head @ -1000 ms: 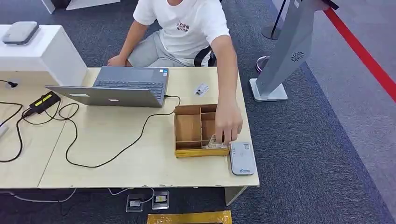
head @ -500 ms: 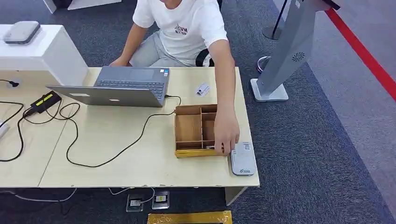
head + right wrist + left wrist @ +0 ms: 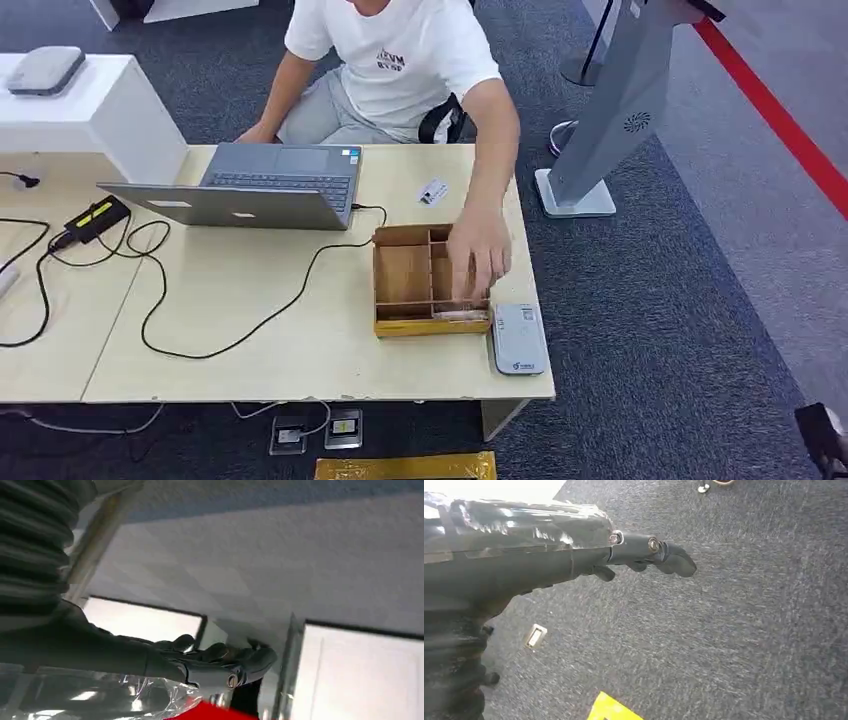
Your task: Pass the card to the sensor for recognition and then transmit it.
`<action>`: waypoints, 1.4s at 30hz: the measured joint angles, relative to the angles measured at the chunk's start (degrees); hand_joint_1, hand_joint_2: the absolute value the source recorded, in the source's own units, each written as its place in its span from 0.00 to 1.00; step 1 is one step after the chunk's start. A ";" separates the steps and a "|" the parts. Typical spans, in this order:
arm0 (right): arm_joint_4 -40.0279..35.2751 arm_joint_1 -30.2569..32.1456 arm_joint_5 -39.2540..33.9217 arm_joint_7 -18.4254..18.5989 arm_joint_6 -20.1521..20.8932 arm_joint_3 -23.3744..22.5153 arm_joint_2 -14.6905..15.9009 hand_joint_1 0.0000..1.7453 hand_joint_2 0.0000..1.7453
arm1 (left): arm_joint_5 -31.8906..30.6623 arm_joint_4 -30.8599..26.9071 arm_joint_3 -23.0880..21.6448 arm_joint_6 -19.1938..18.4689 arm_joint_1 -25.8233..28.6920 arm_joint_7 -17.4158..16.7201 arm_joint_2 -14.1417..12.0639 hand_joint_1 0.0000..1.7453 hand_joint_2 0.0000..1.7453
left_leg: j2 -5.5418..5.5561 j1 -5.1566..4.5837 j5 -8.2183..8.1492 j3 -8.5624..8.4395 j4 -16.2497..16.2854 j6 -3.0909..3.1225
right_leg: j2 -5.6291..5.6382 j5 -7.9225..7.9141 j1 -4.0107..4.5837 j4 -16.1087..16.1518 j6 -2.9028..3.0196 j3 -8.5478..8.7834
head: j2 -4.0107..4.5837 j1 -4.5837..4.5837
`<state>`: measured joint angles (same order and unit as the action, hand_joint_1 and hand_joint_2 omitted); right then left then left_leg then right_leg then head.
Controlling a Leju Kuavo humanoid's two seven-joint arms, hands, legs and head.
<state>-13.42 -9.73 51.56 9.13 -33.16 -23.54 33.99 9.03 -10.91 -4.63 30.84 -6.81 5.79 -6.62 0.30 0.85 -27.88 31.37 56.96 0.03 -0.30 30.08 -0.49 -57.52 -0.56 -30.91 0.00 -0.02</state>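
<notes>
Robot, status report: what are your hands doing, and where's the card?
Left hand holds nothing, over carpet. Right hand raised, state unclear. Person's hand in the wooden tray, beside the sensor. Small card on the table.

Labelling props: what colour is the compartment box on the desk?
Brown cardboard box with a yellow front edge, clearest in the head view.

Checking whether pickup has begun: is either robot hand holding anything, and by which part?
Nothing is held. The left robot hand hangs over carpet with nothing in it; the right robot hand grips nothing visible. The person's hand is at the wooden box.
</notes>
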 joint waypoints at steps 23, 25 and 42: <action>1.97 2.15 -4.52 5.93 16.63 -4.22 -15.34 0.00 1.00 | -1.25 0.04 -0.13 -2.47 -0.18 -6.73 -2.03 0.00 1.00 | -0.17 0.01 0.02 -0.06 -0.01 -0.03 | 0.16 0.00 0.01 -0.05 0.00 0.00 | 0.00 0.00; 2.01 2.15 -5.42 5.31 18.74 -4.75 -15.89 0.00 1.00 | -1.03 0.04 -0.13 -2.51 -0.18 -6.40 -2.30 0.00 1.00 | -0.17 0.00 0.02 -0.06 -0.01 -0.03 | 0.17 0.00 0.00 -0.06 0.00 0.00 | 0.00 -0.02; 2.21 2.13 -1.66 3.22 24.88 -5.44 -19.41 0.00 1.00 | -1.66 0.07 -0.20 -3.19 -0.22 -6.14 -3.13 0.00 1.00 | -0.17 0.00 0.02 -0.07 -0.01 -0.03 | 0.17 0.00 0.00 -0.06 0.00 0.01 | 0.00 -0.04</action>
<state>-11.21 -7.59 49.90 12.35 -8.28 -28.98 14.58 7.37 -10.84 -4.83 27.65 -7.03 -0.35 -9.75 0.14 0.85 -27.86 31.30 56.95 0.00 -0.13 30.08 -0.49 -57.57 -0.56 -30.90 0.00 -0.07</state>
